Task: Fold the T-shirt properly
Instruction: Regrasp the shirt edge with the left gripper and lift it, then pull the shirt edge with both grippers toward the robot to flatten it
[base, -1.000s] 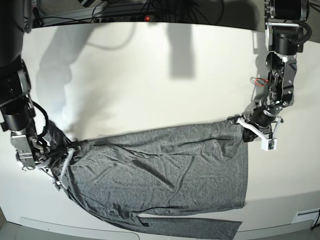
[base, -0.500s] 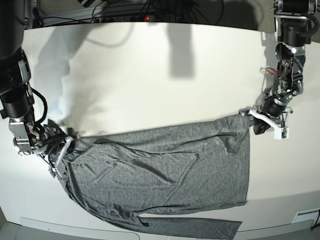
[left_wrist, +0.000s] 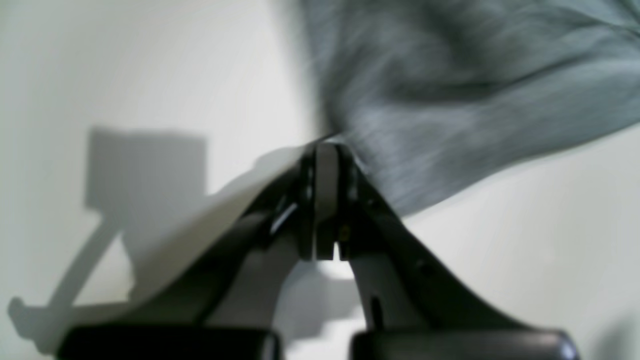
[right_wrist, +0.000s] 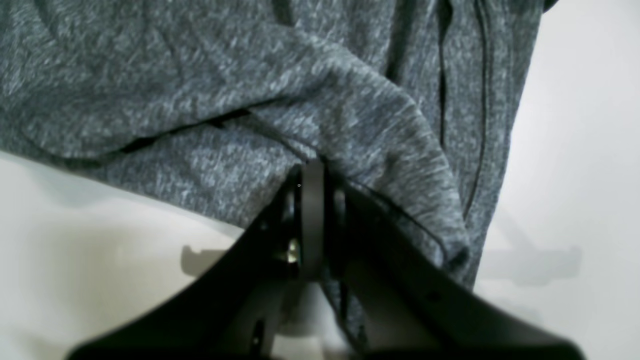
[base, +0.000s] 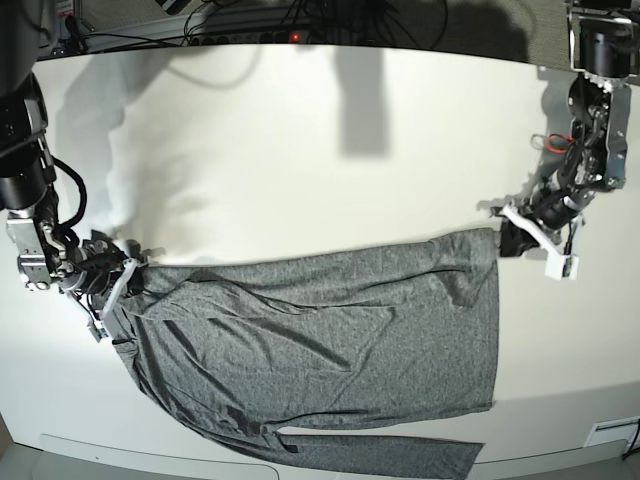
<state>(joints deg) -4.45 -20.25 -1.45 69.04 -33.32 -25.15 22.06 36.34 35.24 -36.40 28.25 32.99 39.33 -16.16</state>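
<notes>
The left gripper is shut and empty, and the right gripper is pinching one top corner of the T-shirt, which is lying stretched lengthwise between them on the table, body hanging toward the table's near edge.

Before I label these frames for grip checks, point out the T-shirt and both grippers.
T-shirt (base: 330, 350): base view, middle of the spread body.
Left gripper (left_wrist: 326, 150): left wrist view, shut tips at the cloth's edge.
Right gripper (right_wrist: 312, 167): right wrist view, shut tips pinching cloth.
</notes>
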